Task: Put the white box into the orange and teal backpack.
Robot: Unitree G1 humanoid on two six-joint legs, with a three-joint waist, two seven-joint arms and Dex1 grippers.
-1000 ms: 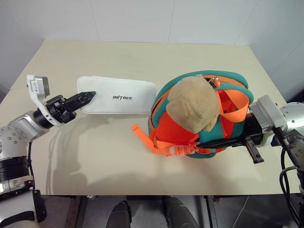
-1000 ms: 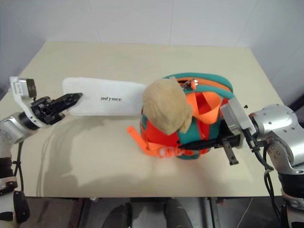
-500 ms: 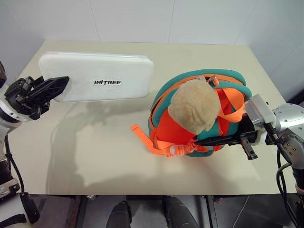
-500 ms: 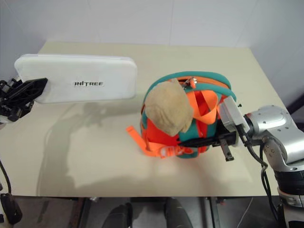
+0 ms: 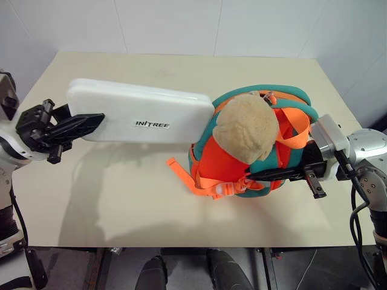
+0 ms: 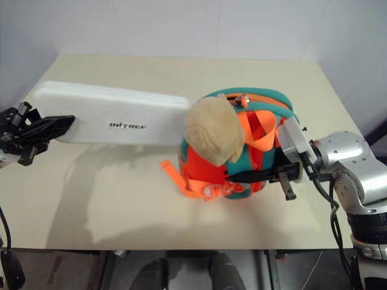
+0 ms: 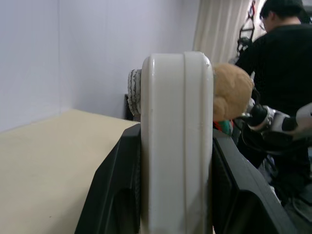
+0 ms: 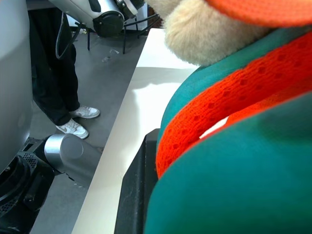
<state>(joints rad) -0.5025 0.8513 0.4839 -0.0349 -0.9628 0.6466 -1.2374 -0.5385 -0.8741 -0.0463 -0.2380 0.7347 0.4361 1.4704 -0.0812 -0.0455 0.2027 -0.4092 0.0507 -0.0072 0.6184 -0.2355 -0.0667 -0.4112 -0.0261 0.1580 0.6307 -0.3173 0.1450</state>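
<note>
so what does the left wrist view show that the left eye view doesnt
Left wrist view alone: a person in dark clothes standing beyond the table, and the white box seen end-on, clamped between the left gripper's black fingers.

Left eye view alone: the whole table, the box's broad face with its lettering, the orange and teal backpack with its straps, and the right gripper shut on the backpack.

Both: the box in the left gripper, and the plush monkey.

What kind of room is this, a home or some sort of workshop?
Probably a robotics lab or test room. A plain beige table stands against bare white walls, a person in black watches nearby, and machine parts stand on the grey floor.
</note>
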